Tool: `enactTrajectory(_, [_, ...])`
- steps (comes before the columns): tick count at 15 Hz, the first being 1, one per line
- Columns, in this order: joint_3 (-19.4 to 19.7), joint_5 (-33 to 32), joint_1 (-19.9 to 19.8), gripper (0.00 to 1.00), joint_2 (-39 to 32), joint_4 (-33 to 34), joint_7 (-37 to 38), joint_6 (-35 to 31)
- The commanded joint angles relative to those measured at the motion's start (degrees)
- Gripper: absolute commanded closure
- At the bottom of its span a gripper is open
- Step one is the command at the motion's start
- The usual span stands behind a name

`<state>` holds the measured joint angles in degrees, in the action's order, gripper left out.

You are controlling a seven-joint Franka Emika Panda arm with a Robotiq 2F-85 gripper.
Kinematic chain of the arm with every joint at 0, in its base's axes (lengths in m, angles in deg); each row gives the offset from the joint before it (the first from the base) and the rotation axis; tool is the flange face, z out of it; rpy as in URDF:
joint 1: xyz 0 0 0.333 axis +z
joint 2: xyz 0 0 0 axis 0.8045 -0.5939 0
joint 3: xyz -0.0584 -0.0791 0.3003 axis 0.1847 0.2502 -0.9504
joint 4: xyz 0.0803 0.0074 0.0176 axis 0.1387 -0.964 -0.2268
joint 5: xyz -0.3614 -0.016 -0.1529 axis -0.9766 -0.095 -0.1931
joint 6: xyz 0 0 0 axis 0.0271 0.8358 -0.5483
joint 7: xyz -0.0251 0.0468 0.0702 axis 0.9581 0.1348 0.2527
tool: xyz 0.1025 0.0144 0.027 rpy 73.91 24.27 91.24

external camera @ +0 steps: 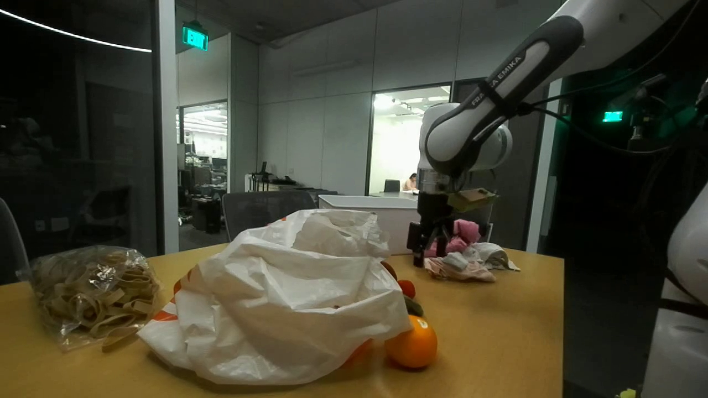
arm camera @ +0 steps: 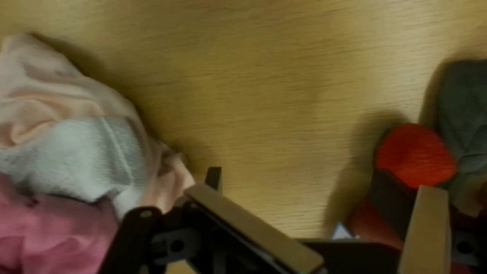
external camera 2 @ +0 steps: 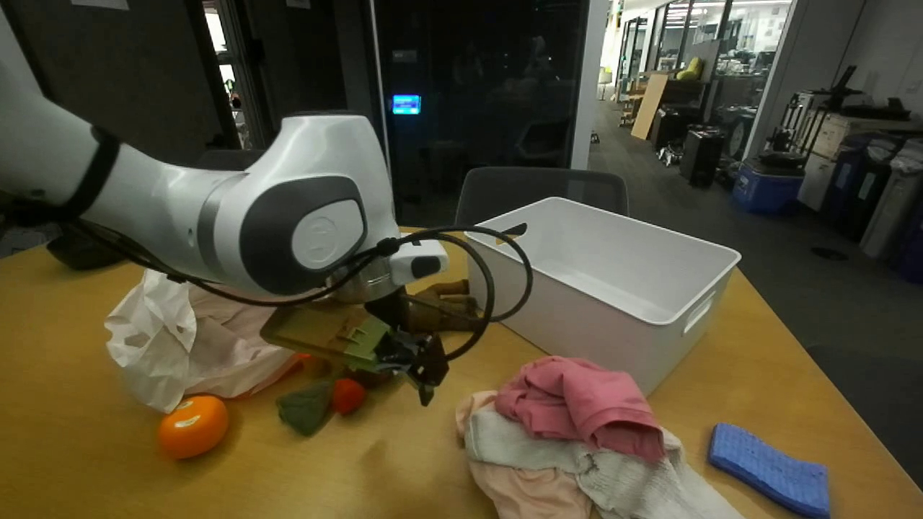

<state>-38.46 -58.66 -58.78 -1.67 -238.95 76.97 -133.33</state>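
Nearest the camera in an exterior view, we find a crumpled white plastic bag (external camera: 287,315) on the wooden table (external camera: 492,337), a round orange thing (external camera: 412,344) against its edge and a clear bag of tan loops (external camera: 94,296) beside it. Farther back, the gripper (external camera: 430,254) hangs near a heap of cloths (external camera: 470,262).

In an exterior view we also see a pink cloth (external camera 2: 577,407) atop a grey cloth (external camera 2: 523,441) and a peach cloth (external camera 2: 537,486), this heap just beside a white bin (external camera 2: 570,317) and near a blue pad (external camera 2: 768,468). The gripper stands over the table between the heap and a red item (external camera 2: 348,396).

In the wrist view we find the jaws released, their tan pads (arm camera: 426,228) well apart, wood showing between; the heap lies at the left, the red item at the right, against a dark green item (arm camera: 466,110).
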Motion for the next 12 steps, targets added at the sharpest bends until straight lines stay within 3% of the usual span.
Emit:
enactTrajectory(1, [-0.54, 7.69, 3.98, 0.00, 0.86, 0.25, -9.24, 1.47])
enactTrajectory(12, [-1.95, 11.14, 4.99, 0.00, -10.25, 4.11, -13.87, 4.16])
